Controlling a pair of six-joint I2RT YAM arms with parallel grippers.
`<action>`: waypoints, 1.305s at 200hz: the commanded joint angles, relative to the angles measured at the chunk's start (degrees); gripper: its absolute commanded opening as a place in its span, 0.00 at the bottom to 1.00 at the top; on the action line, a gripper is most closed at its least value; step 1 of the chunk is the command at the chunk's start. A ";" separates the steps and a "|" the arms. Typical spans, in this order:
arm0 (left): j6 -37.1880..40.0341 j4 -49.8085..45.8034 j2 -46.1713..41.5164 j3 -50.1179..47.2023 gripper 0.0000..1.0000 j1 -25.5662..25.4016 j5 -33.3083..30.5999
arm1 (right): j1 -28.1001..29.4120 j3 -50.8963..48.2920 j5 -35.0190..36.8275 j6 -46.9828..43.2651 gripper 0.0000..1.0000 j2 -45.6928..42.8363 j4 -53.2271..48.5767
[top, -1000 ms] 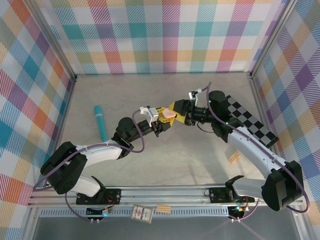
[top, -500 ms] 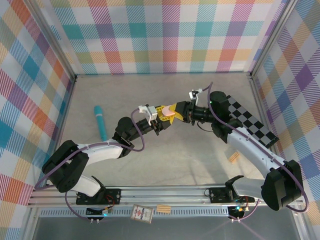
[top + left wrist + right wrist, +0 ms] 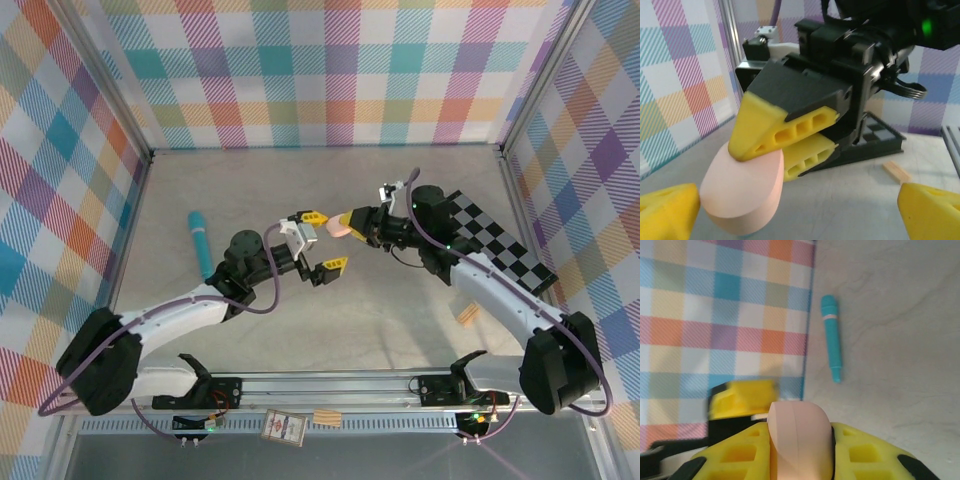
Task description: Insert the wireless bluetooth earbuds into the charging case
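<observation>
Between the fingers of the right gripper: pink case, clamped by its sides and held off the table, free end towards the other arm, which has just let go of it.
Either side of that end: left gripper, jaws wide apart, not touching the case.
Well left of both: teal cylinder, lying idle.

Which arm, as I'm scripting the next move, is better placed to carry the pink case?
Right: the right gripper is shut on the pink case; the left gripper stands open beside it, holding nothing.

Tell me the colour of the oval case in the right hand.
The case is pale pink, clearest in the left wrist view.
</observation>
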 commanded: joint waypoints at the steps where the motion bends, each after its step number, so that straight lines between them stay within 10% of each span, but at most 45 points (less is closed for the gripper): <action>1: 8.17 -18.36 -4.32 0.28 1.00 0.06 -0.08 | -0.67 -2.47 3.52 -3.60 0.18 3.10 -1.30; 56: 15.64 -40.05 -9.71 2.51 1.00 0.26 -6.27 | -0.67 -5.26 4.78 -3.84 0.19 13.40 3.38; 173: 16.28 -43.19 -4.90 4.86 1.00 1.54 -5.04 | -0.70 -2.43 15.89 -15.30 0.27 23.58 -6.86; 261: 3.71 -26.32 -12.10 -5.09 1.00 9.91 -20.29 | -0.77 2.36 32.57 -30.61 0.91 13.13 -18.91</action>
